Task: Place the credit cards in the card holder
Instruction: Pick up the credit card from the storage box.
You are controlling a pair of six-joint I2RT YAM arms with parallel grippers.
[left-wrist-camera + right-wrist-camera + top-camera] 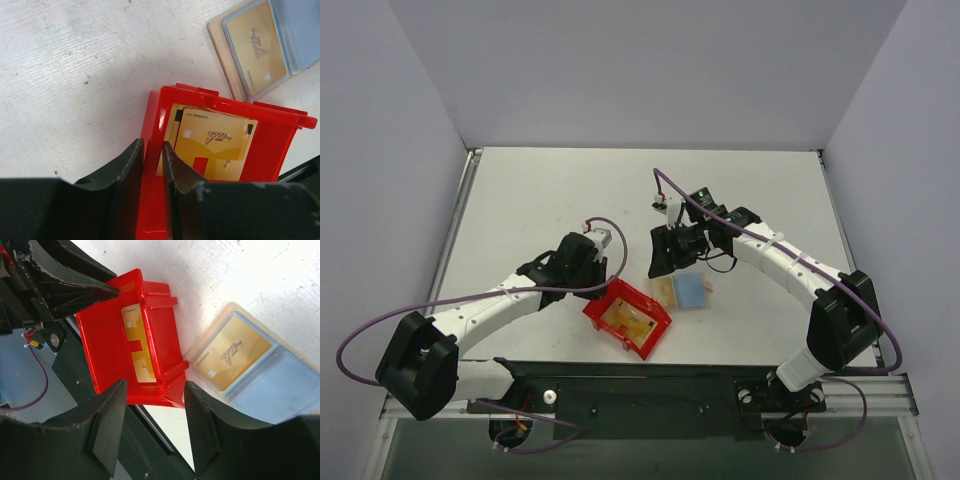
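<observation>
Left gripper is almost closed, fingers pinching one side wall of the red bin, with the wall filling the narrow gap between them. Right gripper is partly open and holds nothing, hanging above the bin corner nearest the card holder. The card holder lies flat and unfolded on the table, just right of the bin in the top view, blue lining facing up. One credit card sits in the half nearer the bin, VIP print up. At least two overlapping credit cards lie inside the bin.
</observation>
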